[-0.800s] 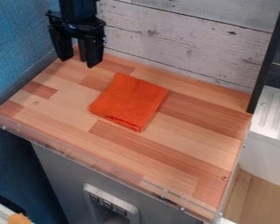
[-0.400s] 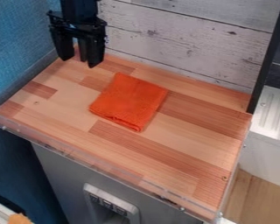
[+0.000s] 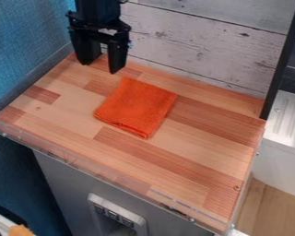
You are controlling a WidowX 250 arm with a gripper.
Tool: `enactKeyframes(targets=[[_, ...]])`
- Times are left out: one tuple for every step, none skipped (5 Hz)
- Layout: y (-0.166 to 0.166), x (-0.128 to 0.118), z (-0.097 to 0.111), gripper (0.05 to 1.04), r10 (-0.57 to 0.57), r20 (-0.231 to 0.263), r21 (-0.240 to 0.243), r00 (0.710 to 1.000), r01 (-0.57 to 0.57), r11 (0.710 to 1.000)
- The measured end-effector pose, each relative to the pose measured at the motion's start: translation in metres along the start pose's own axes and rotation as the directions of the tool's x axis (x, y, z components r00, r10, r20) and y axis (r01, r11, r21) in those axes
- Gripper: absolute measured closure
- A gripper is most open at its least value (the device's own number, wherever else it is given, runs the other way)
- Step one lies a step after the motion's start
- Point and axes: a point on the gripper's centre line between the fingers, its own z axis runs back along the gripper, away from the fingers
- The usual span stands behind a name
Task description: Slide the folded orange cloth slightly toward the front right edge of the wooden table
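Jaws apart, cloth [image 3: 136, 107] lower right

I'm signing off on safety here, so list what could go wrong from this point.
The open gripper hangs near the plank wall, so a careless swing might knock a finger against it. The orange cloth lies folded and fairly flat on the wooden counter; a grasp could slip off or catch only the top layer.

A pale wall [image 3: 193, 50] stands behind the wooden top [image 3: 193, 150]; a blue wall [image 3: 26, 37] is at left, a black post [image 3: 283, 60] at right.
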Motion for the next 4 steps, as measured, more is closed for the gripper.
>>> enactKeyframes(targets=[[-0.011,0.005,-0.003,0.085,-0.01,0.016,0.006,1.0,0.01,1.0],[-0.018,0.008,-0.003,0.089,-0.013,0.023,0.011,1.0,0.012,1.0],[-0.026,0.01,-0.002,0.089,-0.019,0.024,0.012,1.0,0.019,1.0],[-0.027,0.018,0.007,0.087,-0.023,0.053,0.013,0.998,0.022,1.0]])
